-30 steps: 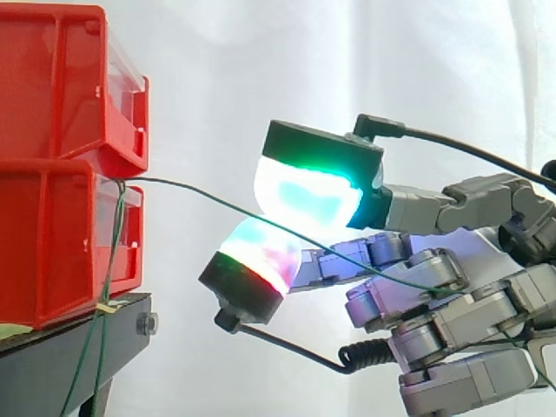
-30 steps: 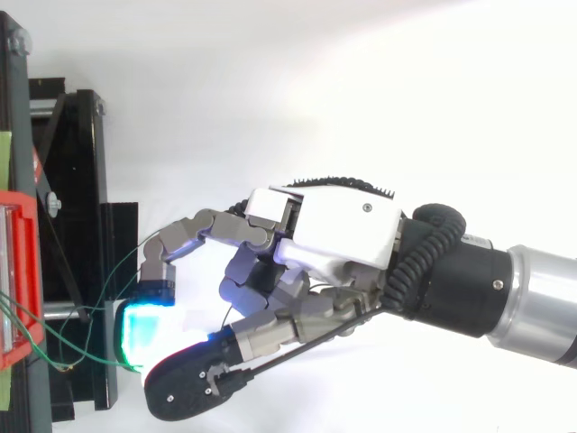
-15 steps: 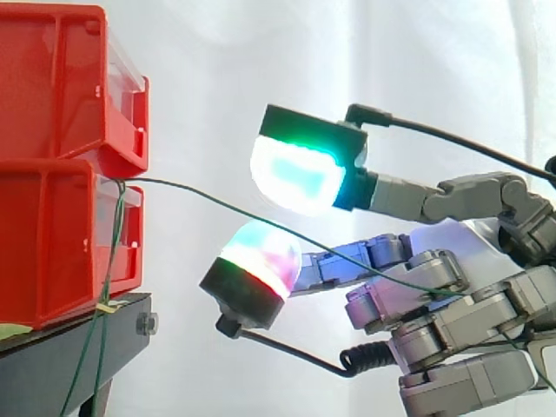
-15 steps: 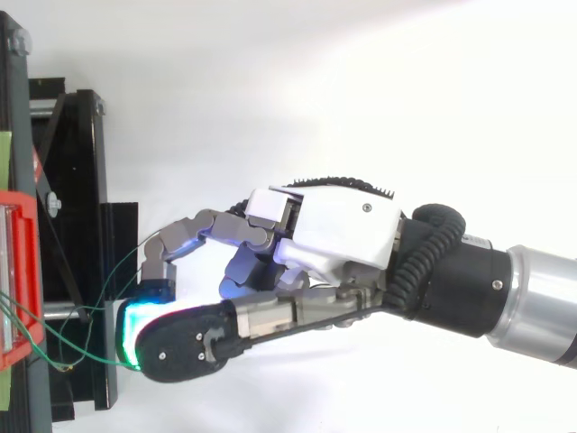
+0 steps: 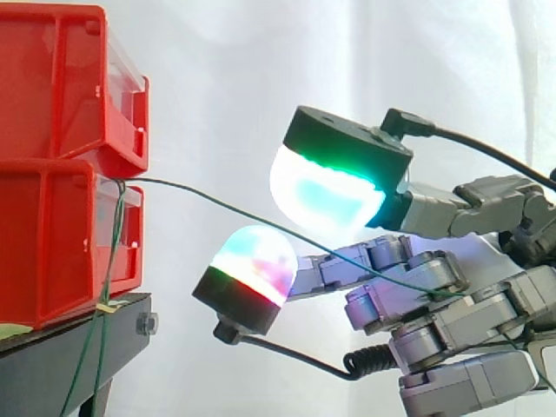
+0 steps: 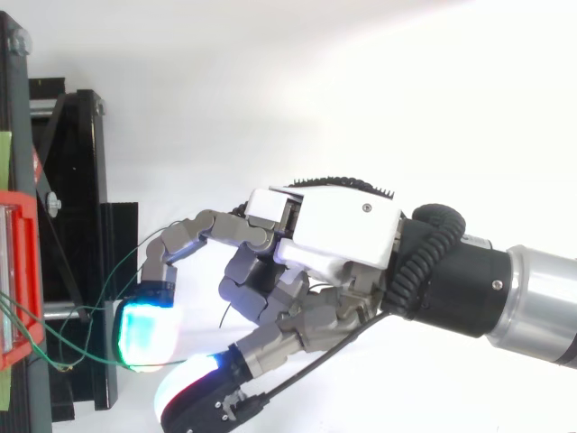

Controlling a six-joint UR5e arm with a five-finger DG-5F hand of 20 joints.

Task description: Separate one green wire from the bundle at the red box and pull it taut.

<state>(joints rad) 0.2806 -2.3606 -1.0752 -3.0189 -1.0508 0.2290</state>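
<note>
The hand reaches in from 3 o'clock. Its lower fingers are curled round the green wire, and two glowing pads stand apart, one above the wire and one below. The wire runs nearly straight toward 9 o'clock, to the lower of two stacked red bins on a black stand. A white curtain hangs behind.

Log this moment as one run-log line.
hand: fingers curled on green wire | wire: runs nearly straight from red box to hand | rest of bundle: hangs down beside box
</note>
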